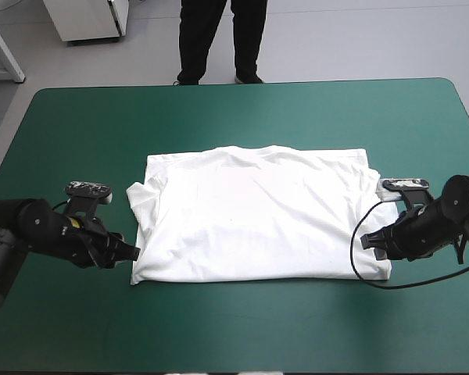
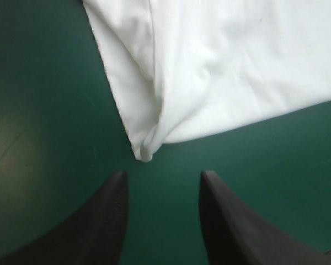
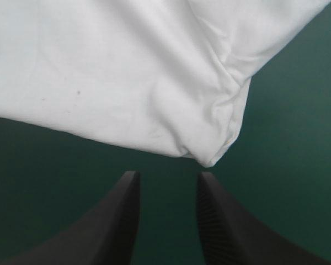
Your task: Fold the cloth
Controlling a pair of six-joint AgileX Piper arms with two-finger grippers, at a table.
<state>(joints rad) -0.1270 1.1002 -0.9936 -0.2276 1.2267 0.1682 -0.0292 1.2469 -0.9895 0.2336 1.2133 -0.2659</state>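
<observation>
Shirt point(image 1: 258, 215) lies spread flat in the middle of the table point(image 1: 234, 117), white on teal-green, its long edges running left to right. One sleeve point(image 1: 141, 199) bunches out a little at its left side.

From where I stand it looks like thin, soft cotton: light, limp, with no stiffness of its own. I'd expect it to sag and drape as soon as it leaves the table, and any part that isn't held will trail behind. It isn't fragile, but it should wrinkle and shift easily.

Its near left corner point(image 2: 145, 154) is rolled into a rounded tip of more than one layer. The near right corner point(image 3: 209, 160) is puckered the same way. Those two corners look like the best places to grip. The pinch should go low, right against the table, and deep enough to catch every layer, or the bottom one may stay behind.

The left end effector point(image 1: 129, 251) hovers well above the table just short of the near left corner, with its black fingers parted and nothing between them. The right end effector point(image 1: 367, 241) is placed the same way at the near right corner, also spread and holding nothing. Both corners lie just ahead of the gaps between the fingers.
</observation>
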